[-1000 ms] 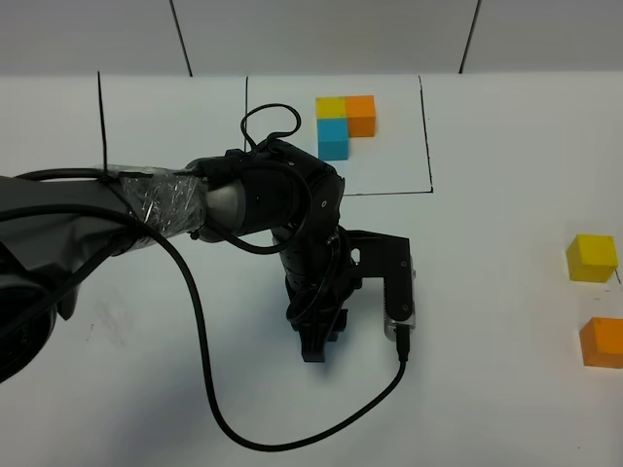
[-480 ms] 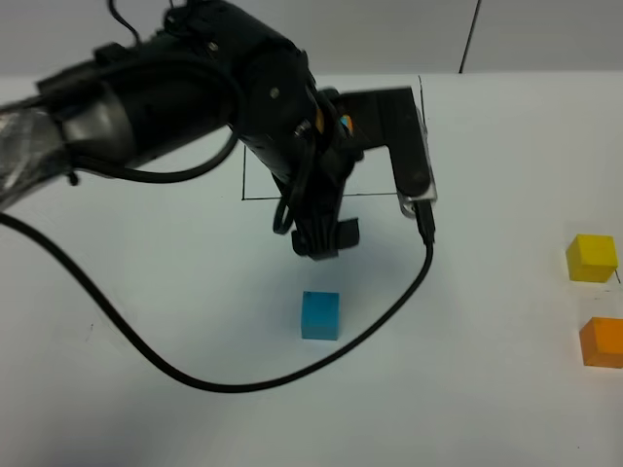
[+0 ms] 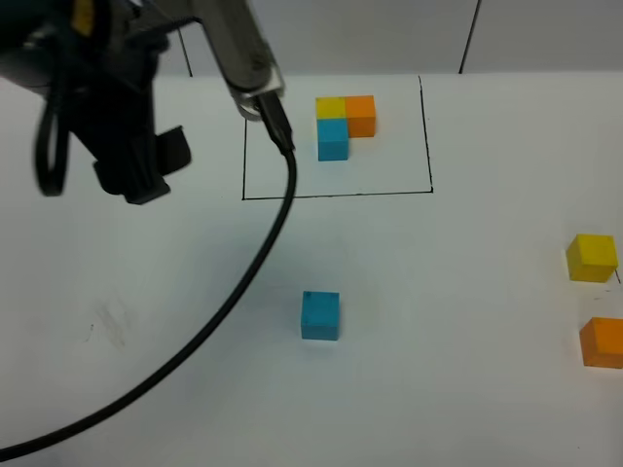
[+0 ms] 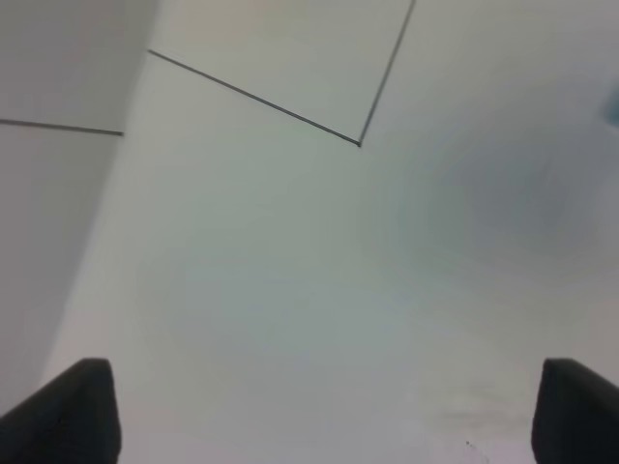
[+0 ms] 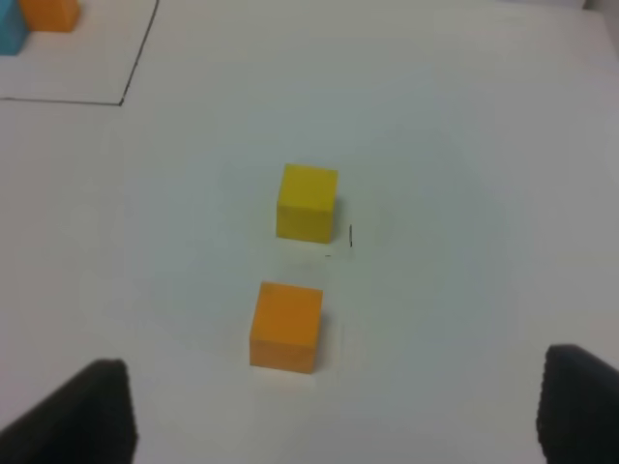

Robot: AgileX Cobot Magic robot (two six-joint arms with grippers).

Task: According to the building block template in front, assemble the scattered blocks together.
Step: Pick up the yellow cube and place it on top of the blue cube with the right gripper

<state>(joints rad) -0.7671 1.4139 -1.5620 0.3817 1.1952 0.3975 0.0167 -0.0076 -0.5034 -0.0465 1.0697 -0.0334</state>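
Observation:
The building block template (image 3: 346, 121), a yellow, orange and blue L, sits inside the black drawn rectangle (image 3: 336, 195) at the back. Of the scattered blocks, the blue cube (image 3: 320, 315) rests alone mid-table. The yellow cube (image 3: 592, 258) and the orange cube (image 3: 604, 342) lie near the right edge. My left gripper (image 3: 146, 173) hangs high at the back left, far from the blue cube. Its jaws are wide open and empty in the left wrist view (image 4: 329, 416). My right gripper (image 5: 334, 416) is open, facing the yellow cube (image 5: 308, 201) and the orange cube (image 5: 286, 326).
A black cable (image 3: 224, 311) trails from the left arm across the table's left half to the front edge. A rectangle corner (image 4: 359, 143) shows under the left wrist. The template's orange (image 5: 48, 12) and blue cubes appear at a corner of the right wrist view.
The left gripper opened and let go of the blue cube mid-table. It then rose and swung away to the back left, uncovering the template. The right side has not moved.

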